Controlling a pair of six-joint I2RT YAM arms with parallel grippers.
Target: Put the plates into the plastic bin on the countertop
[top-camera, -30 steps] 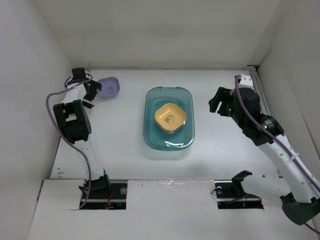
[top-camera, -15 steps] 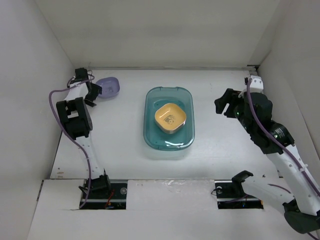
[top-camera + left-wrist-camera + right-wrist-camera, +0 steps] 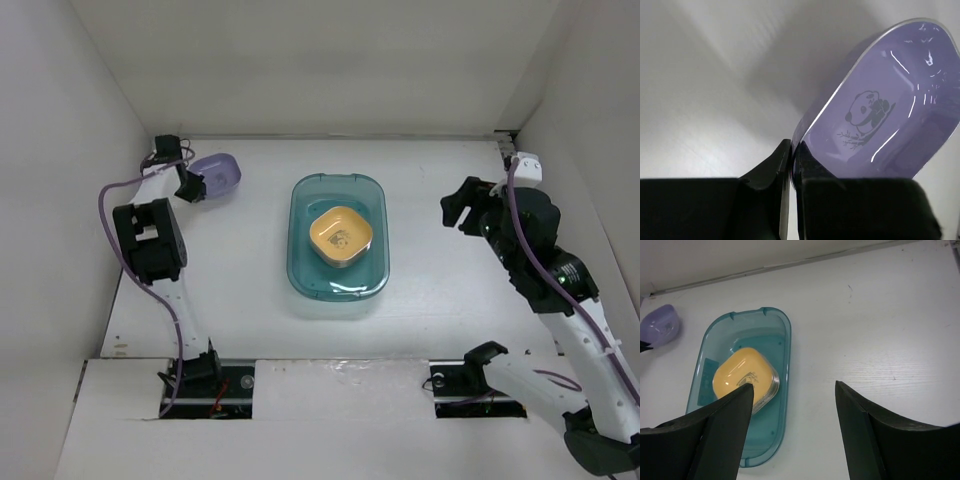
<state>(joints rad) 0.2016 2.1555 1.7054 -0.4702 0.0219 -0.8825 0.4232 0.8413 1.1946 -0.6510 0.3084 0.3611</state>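
Fingers (image 3: 771, 167) of the left gripper (image 3: 792, 150) are pinched shut on the near rim of the purple plate (image 3: 912, 75), one inside the lip and one outside. A thin edge is probably the only purchase so shallow a dish offers. Beyond the fingertips its panda print (image 3: 866, 112) faces the camera; whether the dish has left the countertop (image 3: 240, 300) cannot be told. Right gripper (image 3: 792, 385) hangs with its fingers spread and holding nothing, at 3 o'clock of the plastic bin (image 3: 300, 272), likely parked clear of the delivery path. Inside the bin, a stack of plates topped by an orange-yellow plate (image 3: 340, 236) sits at its middle. Farthest, the purple plate lies at 10 o'clock of the bin, well apart from it. One second earlier the left jaws stood wide about that rim; the right arm has since drawn back toward 3 o'clock, its spread unchanged.
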